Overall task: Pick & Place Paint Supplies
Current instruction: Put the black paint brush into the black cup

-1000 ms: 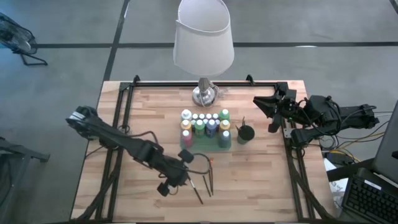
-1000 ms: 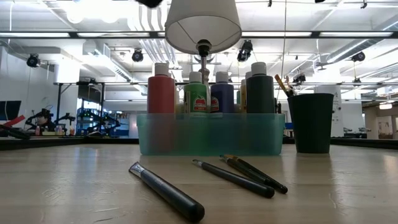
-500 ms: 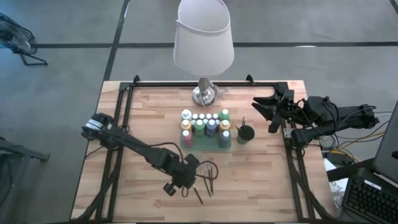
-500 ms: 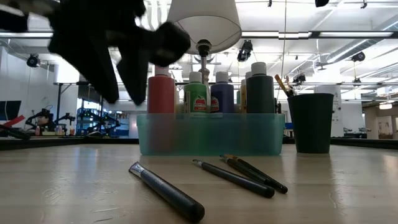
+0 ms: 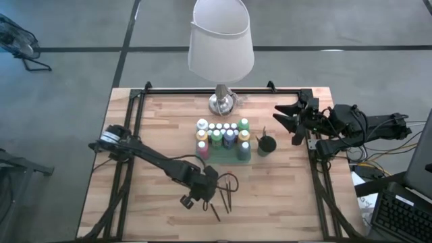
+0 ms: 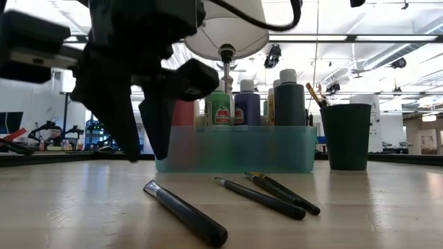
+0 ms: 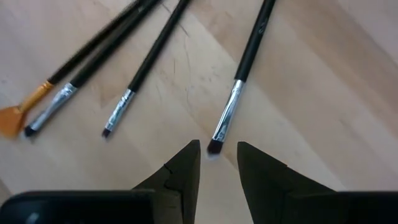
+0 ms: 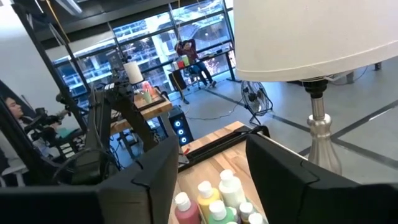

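Several thin black paintbrushes lie flat on the wooden table near its front. My left gripper hangs open just above them, pointing steeply down. The bristle tip of one brush shows between its two fingertips. In the low view the left gripper stands a little above the tabletop. White-capped paint bottles stand upright in a teal tray. My right gripper waits open, raised at the table's right edge.
A black cup holding a brush stands right of the tray. A lamp with a white shade and a silver base stands at the far edge. Black rails frame the tabletop. Bare wood lies to the left and front right.
My left gripper has come down from well above the table, tipping more steeply downward, and now hangs over the brushes. The brushes have not moved.
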`<state>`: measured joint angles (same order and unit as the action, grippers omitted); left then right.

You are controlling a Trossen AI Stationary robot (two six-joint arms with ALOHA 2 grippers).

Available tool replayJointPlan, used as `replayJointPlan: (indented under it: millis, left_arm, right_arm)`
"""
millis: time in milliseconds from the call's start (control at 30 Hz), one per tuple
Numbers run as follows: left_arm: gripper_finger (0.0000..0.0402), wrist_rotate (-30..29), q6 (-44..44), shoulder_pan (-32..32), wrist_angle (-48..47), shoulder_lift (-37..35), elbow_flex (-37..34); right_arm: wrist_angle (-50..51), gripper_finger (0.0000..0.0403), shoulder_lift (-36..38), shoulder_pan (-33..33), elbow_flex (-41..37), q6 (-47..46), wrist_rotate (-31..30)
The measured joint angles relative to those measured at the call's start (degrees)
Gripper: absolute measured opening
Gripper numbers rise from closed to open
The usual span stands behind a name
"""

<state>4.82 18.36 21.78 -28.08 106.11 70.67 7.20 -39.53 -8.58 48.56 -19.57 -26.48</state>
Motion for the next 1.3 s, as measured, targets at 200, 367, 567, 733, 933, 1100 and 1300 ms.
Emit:
replayJointPlan:
  millis: [200,367,567,733,933,1100,1300]
  left_arm:
    - [0.0113,-0.28,1.15,-0.22,0.20,2.01,-0.15]
    - [0.0113,0.16,0.86,-0.31,0.18,3.33,-0.52]
    - [0.0113,0.57,0.57,-0.33,1.26,4.28,-0.48]
    - [0.0112,1.67,0.53,-0.35,2.59,4.41,-0.50]
    - [0.0096,1.77,-0.47,-0.35,2.71,4.45,-0.50]
    - [0.0077,1.90,-0.54,-0.33,2.67,4.47,-0.52]
    - [0.0052,1.98,-0.63,-0.31,2.60,4.50,-0.52]
  right_arm:
    - [0.00,0.0194,0.00,0.00,0.00,0.02,0.00]
    - [0.07,0.0193,-0.02,0.00,0.00,0.02,0.00]
    - [0.09,0.0176,-0.02,0.00,0.00,0.19,-0.02]
    - [0.11,0.0162,-0.01,0.00,0.00,0.24,-0.04]
    - [0.11,0.0147,-0.02,0.00,0.00,0.24,-0.04]
    - [0.09,0.0136,-0.01,0.00,0.00,0.17,-0.06]
    - [0.09,0.0125,0.00,0.00,-0.02,0.07,-0.06]
